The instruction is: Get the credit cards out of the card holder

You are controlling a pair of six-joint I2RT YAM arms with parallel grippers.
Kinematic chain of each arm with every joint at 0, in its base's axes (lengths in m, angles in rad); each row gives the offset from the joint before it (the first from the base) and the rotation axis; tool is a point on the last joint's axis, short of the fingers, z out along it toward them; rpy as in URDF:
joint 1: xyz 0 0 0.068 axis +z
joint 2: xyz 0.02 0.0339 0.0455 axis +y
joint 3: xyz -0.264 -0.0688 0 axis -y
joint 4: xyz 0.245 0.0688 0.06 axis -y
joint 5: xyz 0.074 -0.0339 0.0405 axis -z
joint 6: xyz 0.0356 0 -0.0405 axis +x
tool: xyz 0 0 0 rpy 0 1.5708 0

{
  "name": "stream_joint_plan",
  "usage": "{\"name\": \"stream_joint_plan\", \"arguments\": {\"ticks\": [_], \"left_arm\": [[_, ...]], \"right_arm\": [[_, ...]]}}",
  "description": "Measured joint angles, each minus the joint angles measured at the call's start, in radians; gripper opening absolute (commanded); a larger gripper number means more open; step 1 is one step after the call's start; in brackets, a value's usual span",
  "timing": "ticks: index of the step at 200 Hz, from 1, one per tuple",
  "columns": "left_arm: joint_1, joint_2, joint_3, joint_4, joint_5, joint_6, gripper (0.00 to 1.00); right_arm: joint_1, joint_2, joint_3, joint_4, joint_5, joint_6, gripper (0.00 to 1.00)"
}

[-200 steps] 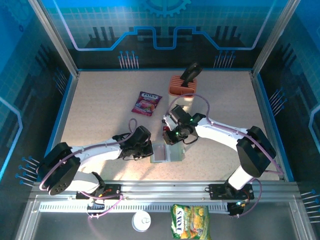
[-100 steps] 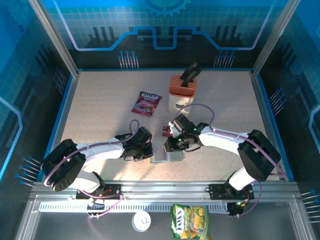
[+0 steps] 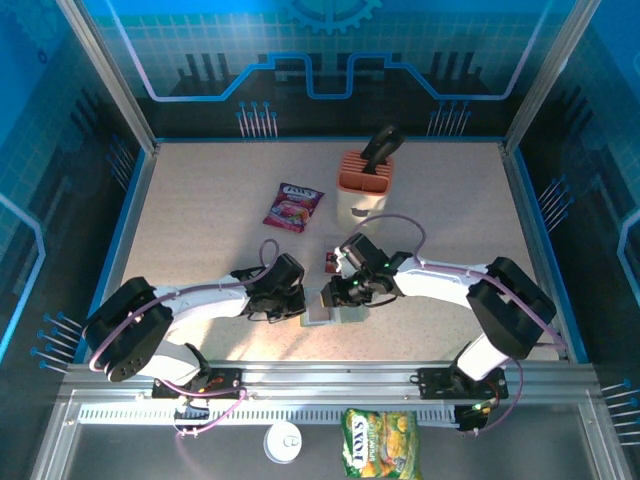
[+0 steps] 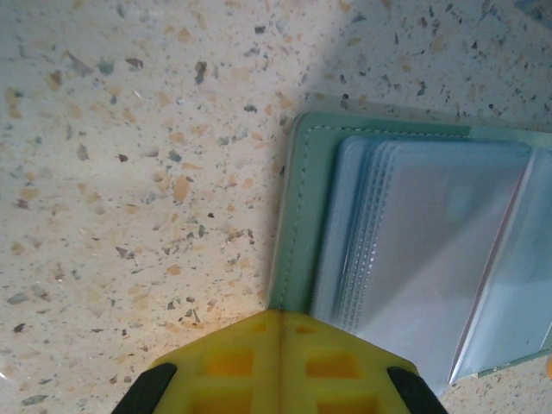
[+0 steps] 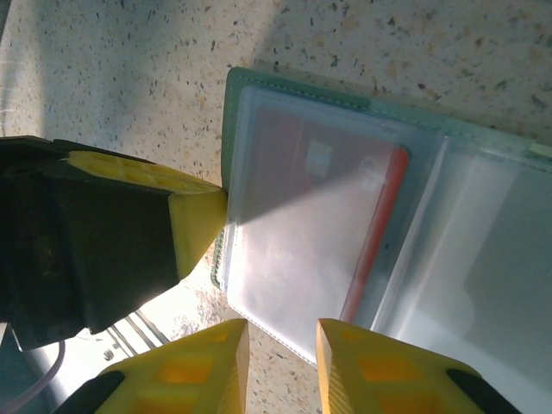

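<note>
Speckled table, near edge, centre: holder lies open. My left gripper clenched, tips on holder's left rim. My right gripper slightly parted above it (red card inside sleeve).

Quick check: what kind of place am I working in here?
Probably a robot test cell, not a home: blue circuit-print walls, aluminium rail up front, speckled table.

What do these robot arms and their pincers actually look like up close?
The left arm and right arm are white tubes with chunky black joints; a thin lilac cable loops along each. The left gripper and right gripper end in yellow plastic fingers with square recessed pockets, backed in black.
</note>
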Motion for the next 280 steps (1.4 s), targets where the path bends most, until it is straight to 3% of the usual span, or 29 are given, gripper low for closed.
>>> {"name": "stream_joint_plan", "arguments": {"ticks": [111, 280], "left_arm": [[0.001, 0.0, 0.002, -0.006, -0.001, 0.008, 0.0], [0.001, 0.011, 0.015, -0.023, -0.005, 0.027, 0.0]], "right_arm": [[0.032, 0.11, 0.069, 0.034, -0.011, 0.032, 0.29], [0.039, 0.124, 0.056, 0.052, -0.004, 0.055, 0.28]]}}
